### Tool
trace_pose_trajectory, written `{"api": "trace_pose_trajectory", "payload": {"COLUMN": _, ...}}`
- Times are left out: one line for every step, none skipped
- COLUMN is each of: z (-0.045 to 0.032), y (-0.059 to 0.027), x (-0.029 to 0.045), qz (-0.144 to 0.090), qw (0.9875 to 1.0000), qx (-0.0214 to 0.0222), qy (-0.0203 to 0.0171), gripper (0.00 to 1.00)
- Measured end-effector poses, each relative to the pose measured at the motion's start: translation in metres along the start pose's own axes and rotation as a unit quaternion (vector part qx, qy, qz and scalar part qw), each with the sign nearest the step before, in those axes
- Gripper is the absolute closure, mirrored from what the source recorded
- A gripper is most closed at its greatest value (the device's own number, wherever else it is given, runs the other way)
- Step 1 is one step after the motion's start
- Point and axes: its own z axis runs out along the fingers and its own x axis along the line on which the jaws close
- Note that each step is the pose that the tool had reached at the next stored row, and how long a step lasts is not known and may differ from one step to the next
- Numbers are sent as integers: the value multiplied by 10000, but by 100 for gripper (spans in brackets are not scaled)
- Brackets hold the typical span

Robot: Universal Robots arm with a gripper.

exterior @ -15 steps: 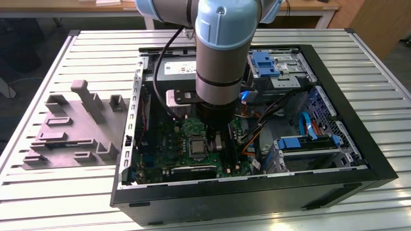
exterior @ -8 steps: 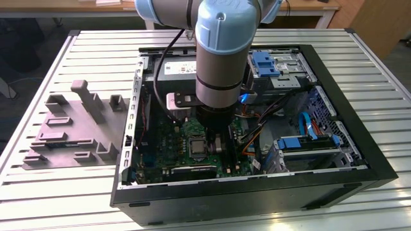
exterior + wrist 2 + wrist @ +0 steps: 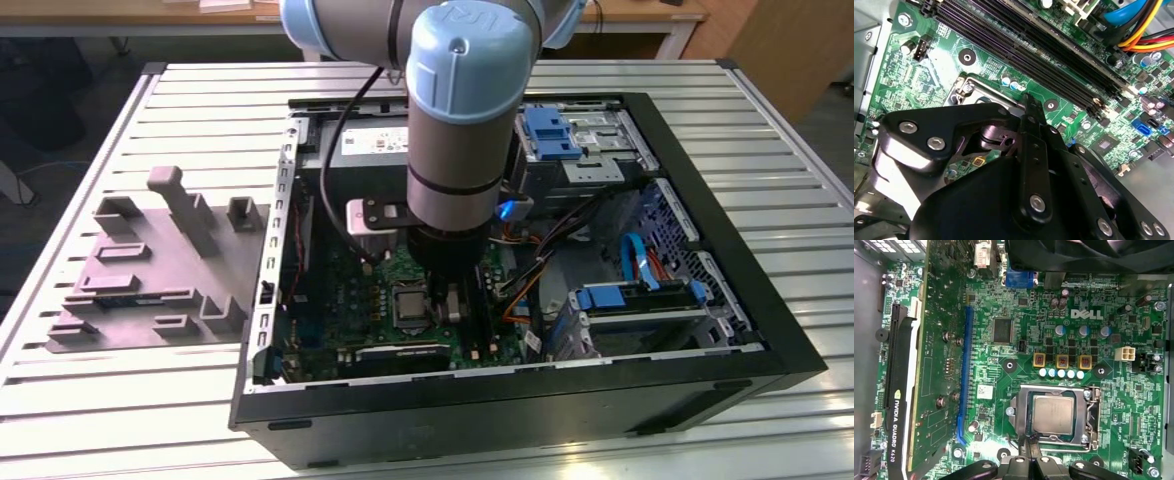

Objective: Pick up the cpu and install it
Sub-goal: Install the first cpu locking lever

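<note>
The cpu (image 3: 1053,414), a small square chip with a silvery-grey top, lies flat inside the metal socket frame (image 3: 1093,415) on the green motherboard (image 3: 1019,305). In the exterior view the cpu (image 3: 407,304) sits low in the open computer case, just to the exterior view's left of the arm's tip. My gripper (image 3: 1027,441) hangs right at the socket's edge with its fingers pressed together and nothing between them. From the second wrist view the gripper (image 3: 1029,102) points down at the socket frame (image 3: 966,87) and hides most of it.
A graphics card (image 3: 901,390) stands on edge beside the socket. Long black memory slots (image 3: 1054,55) run past it. Blue and orange cables (image 3: 641,265) and drive bays fill the case's other half. A grey fixture (image 3: 147,270) sits on the slatted table (image 3: 200,90) outside the case.
</note>
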Motion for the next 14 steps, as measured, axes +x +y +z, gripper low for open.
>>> {"api": "trace_pose_trajectory", "payload": {"z": 3, "y": 0, "x": 1, "qz": 0, "qw": 10000, "qx": 0, "qy": 1, "gripper": 89}}
{"api": "trace_pose_trajectory", "payload": {"z": 3, "y": 0, "x": 1, "qz": 0, "qw": 10000, "qx": -1, "qy": 1, "gripper": 89}}
{"api": "trace_pose_trajectory", "payload": {"z": 4, "y": 0, "x": 2, "qz": 0, "qw": 10000, "qx": -1, "qy": 1, "gripper": 89}}
{"api": "trace_pose_trajectory", "payload": {"z": 5, "y": 0, "x": 2, "qz": 0, "qw": 10000, "qx": -1, "qy": 1, "gripper": 89}}
{"api": "trace_pose_trajectory", "payload": {"z": 6, "y": 0, "x": 2, "qz": 0, "qw": 10000, "qx": -1, "qy": 1, "gripper": 89}}
{"api": "trace_pose_trajectory", "payload": {"z": 6, "y": 0, "x": 2, "qz": 0, "qw": 10000, "qx": -1, "qy": 1, "gripper": 89}}
{"api": "trace_pose_trajectory", "payload": {"z": 7, "y": 0, "x": 2, "qz": 0, "qw": 10000, "qx": -1, "qy": 1, "gripper": 89}}
{"api": "trace_pose_trajectory", "payload": {"z": 8, "y": 0, "x": 2, "qz": 0, "qw": 10000, "qx": -1, "qy": 1, "gripper": 89}}
{"api": "trace_pose_trajectory", "payload": {"z": 9, "y": 0, "x": 2, "qz": -1, "qw": 10000, "qx": 0, "qy": 1, "gripper": 89}}
{"api": "trace_pose_trajectory", "payload": {"z": 10, "y": 0, "x": 2, "qz": 0, "qw": 10000, "qx": 0, "qy": 0, "gripper": 89}}
{"api": "trace_pose_trajectory", "payload": {"z": 10, "y": 0, "x": 2, "qz": 0, "qw": 10000, "qx": -1, "qy": 1, "gripper": 89}}
{"api": "trace_pose_trajectory", "payload": {"z": 12, "y": -1, "x": 2, "qz": 0, "qw": 10000, "qx": -1, "qy": 1, "gripper": 89}}
{"api": "trace_pose_trajectory", "payload": {"z": 14, "y": -1, "x": 1, "qz": 0, "qw": 10000, "qx": -1, "qy": 1, "gripper": 89}}
{"api": "trace_pose_trajectory", "payload": {"z": 16, "y": -2, "x": 1, "qz": 0, "qw": 10000, "qx": -1, "qy": 2, "gripper": 89}}
